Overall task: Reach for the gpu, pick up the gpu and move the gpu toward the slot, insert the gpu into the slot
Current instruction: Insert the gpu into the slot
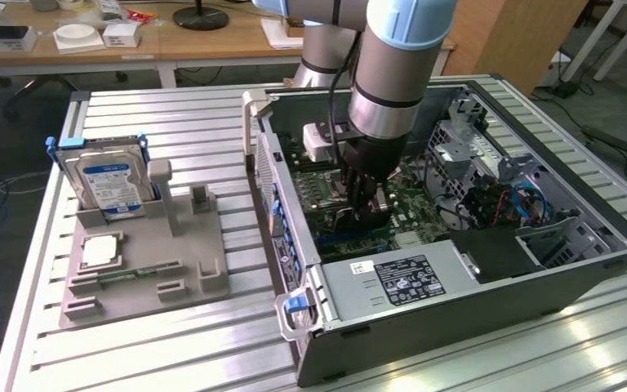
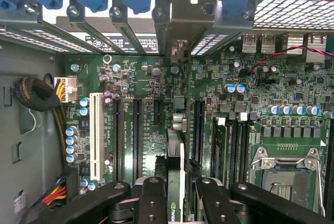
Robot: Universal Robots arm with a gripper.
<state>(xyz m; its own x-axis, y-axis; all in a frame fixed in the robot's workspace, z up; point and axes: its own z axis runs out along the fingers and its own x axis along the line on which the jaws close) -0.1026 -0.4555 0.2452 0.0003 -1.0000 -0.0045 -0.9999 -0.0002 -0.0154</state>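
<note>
Between pincer [image 2: 175,195] fingers, apparently clamped: gpu [image 2: 175,182].

Arm vertical — fingers [image 2: 209,198] clamped, pointing down.

The open computer case [image 1: 455,212] is seen in the exterior view from above and off to one side, at some distance, so that the ribbed table [image 1: 161,343] around it and a desk [image 1: 107,45] beyond it are taken in. The wrist view is set close above the motherboard [image 2: 151,119] inside that case and is faced straight down onto it. The motherboard [image 1: 401,204] inside the case is shared by both views.
</note>
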